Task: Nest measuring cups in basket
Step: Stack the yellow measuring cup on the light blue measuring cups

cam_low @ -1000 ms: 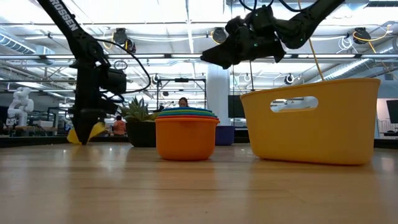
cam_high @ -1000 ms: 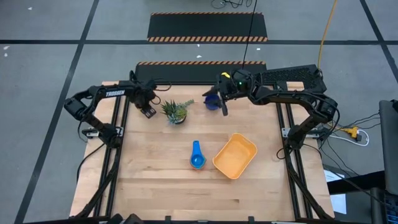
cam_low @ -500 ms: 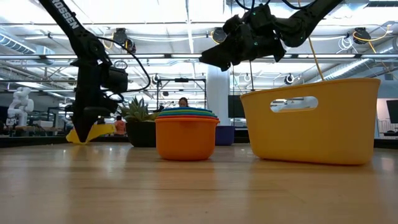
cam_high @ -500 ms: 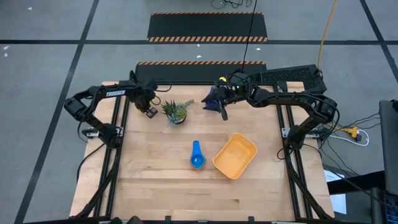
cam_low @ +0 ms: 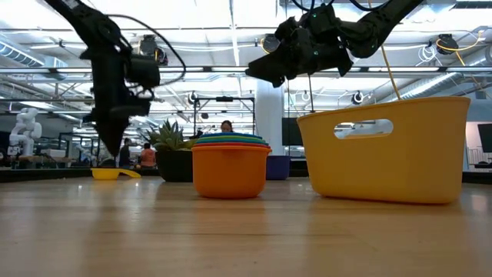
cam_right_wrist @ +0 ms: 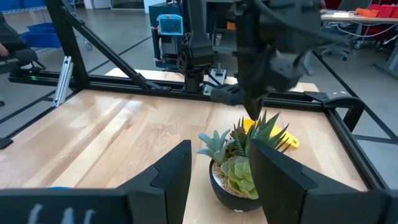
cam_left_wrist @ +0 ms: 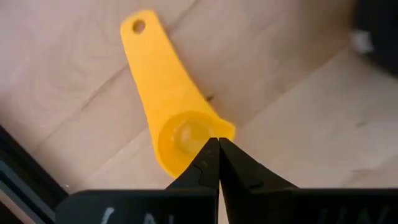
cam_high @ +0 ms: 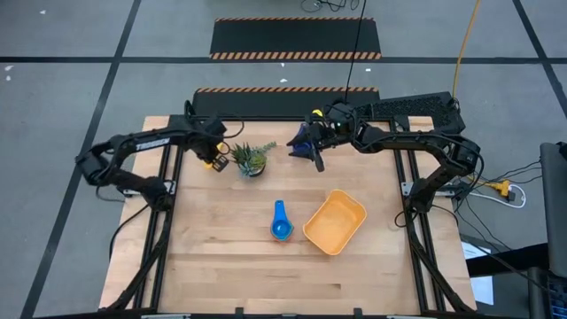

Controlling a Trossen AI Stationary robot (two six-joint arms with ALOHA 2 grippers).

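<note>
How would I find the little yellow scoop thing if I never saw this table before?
Start at the wooden table and look to its far left part, where the spiky potted plant stands. Just left of the plant, under the left pincer, the yellow measuring cup lies flat on the wood. It is the only yellow cup, alone there, with a long flat handle with a hole at its end.

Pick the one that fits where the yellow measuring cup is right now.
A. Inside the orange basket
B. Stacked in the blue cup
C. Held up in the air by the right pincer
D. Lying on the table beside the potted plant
D: the yellow cup lies flat on the table near the potted plant, with the left pincer shut just above it.
</note>
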